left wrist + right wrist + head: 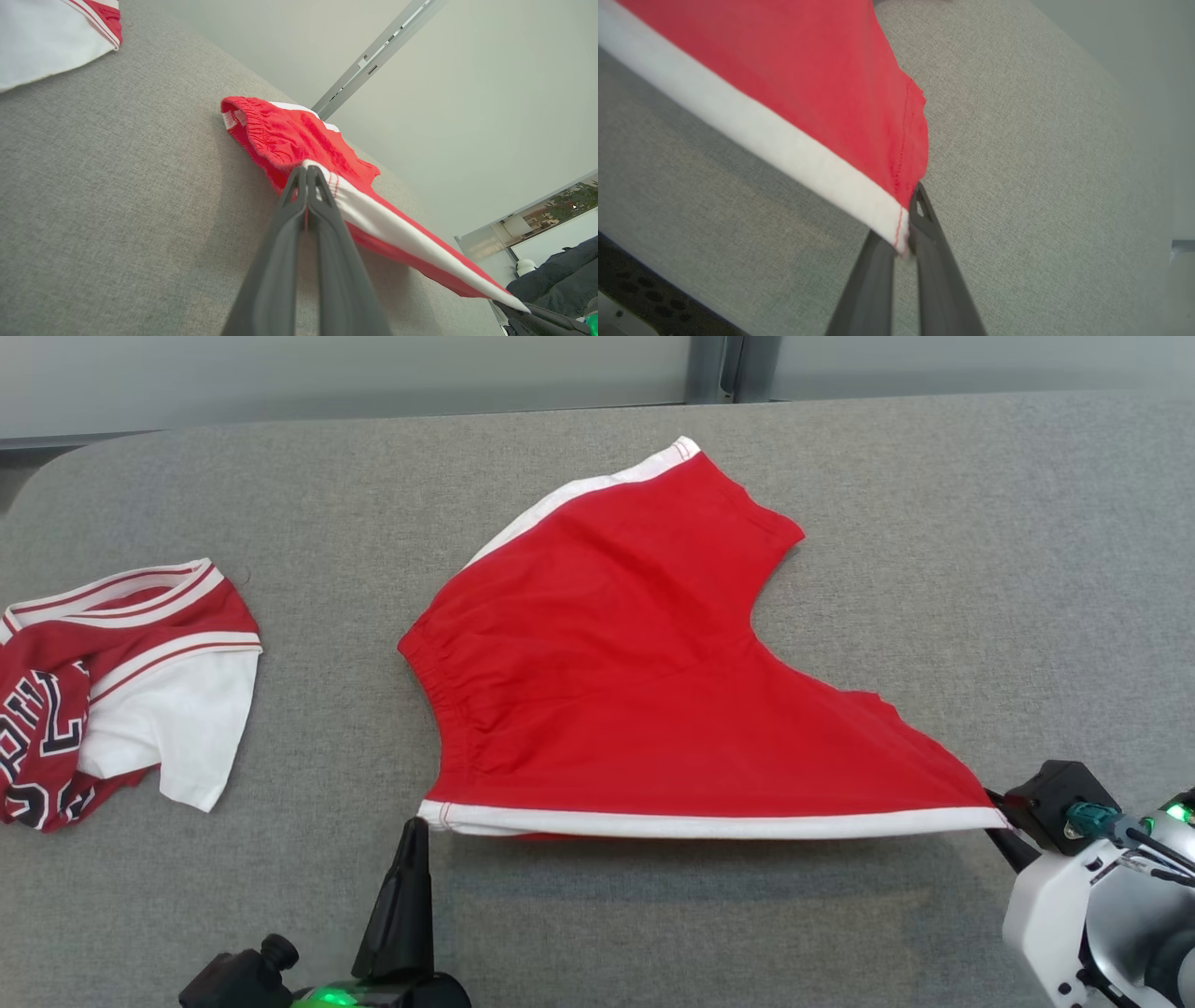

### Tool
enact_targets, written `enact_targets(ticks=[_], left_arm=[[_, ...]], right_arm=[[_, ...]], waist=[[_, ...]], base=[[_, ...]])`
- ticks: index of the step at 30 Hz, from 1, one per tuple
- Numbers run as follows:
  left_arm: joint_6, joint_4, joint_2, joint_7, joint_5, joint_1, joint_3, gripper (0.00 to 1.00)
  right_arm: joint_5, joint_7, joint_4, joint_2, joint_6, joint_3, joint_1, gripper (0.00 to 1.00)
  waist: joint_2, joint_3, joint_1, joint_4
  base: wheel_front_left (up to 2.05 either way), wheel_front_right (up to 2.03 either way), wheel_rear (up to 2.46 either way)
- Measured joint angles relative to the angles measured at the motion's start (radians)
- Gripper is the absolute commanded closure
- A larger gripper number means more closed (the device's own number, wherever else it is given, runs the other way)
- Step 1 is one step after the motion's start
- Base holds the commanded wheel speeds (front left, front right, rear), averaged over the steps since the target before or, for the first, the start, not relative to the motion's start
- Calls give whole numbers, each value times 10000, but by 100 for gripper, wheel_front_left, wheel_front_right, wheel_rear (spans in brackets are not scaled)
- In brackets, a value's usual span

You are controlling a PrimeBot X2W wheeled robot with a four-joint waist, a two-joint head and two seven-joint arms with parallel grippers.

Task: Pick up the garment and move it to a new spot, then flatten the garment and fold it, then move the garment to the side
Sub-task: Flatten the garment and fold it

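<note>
In the head view, the red garment is lying in the middle of the grey counter. Its far part is resting on the cloth surface, and its near white-trimmed edge is hanging stretched just above it, casting a shadow. The left gripper is pinching the near left corner of this edge and the right gripper is pinching the near right corner. A second piece, a red and white jersey, is lying well apart at the left.

In the left wrist view, the fingers are pressing together on the white corner of the garment, just beside the gathered waistband. Only a little cloth is sitting between them.

In the right wrist view, the fingers are clamping the very tip of the hem corner of the garment, and the white band is running away from them, tight.

I am judging that the flattening step is going on. The danger is that both grips are holding so little cloth: if the arms are pulling further apart, one corner may be slipping out and the edge dropping in a heap. If they are dragging the garment, its resting far part may be bunching on the rough surface.
</note>
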Motion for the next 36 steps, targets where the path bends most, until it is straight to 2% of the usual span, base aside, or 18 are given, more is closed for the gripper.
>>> enact_targets(ticks=[5, 8, 11, 12, 16, 19, 25, 31, 36], left_arm=[[-63, -42, -23, 0, 268, -53, -123, 100], [-198, 132, -15, 44, 587, -767, -282, 100], [-299, 431, -38, 165, 817, -1712, -441, 100], [-299, 431, -38, 165, 817, -1712, -441, 100], [-330, 815, -138, 278, 1064, -2937, -481, 100], [-366, 1110, -267, 293, 1085, -3796, -424, 100], [-224, 1801, -477, 278, 988, -5230, -380, 100], [-17, 2631, -635, 219, 734, -6389, -593, 100], [385, 3277, -665, 148, 470, -7151, -846, 100]], right_arm=[[46, 81, -382, -428, 0, -79, -131, 100], [236, 155, -303, -1129, -2, 464, -1109, 100], [688, 278, 65, -1990, -2, 1398, -2404, 100], [688, 278, 65, -1990, -2, 1398, -2404, 100], [1350, 341, 667, -3024, -2, 3060, -4674, 100], [1661, 282, 1116, -3440, -2, 4328, -6621, 100], [2230, 180, 2299, -3551, -2, 6895, -10265, 100], [2857, -63, 3670, -3313, 0, 9281, -13205, 100], [3279, -362, 4778, -3081, 0, 10287, -14815, 100]], waist=[[0, 46, 0, 24], [0, 136, 0, 39], [0, 285, 0, 88], [0, 285, 0, 88], [0, 564, 1, 205], [0, 838, 1, 330], [0, 1460, 1, 656], [0, 2080, 1, 1093], [0, 2531, 1, 1519]], base=[[0, 0, 0], [0, 0, 0], [0, 0, 0], [0, 0, 0], [0, 0, 0], [0, 0, 0], [0, 0, 0], [0, 0, 0], [0, 0, 0]])
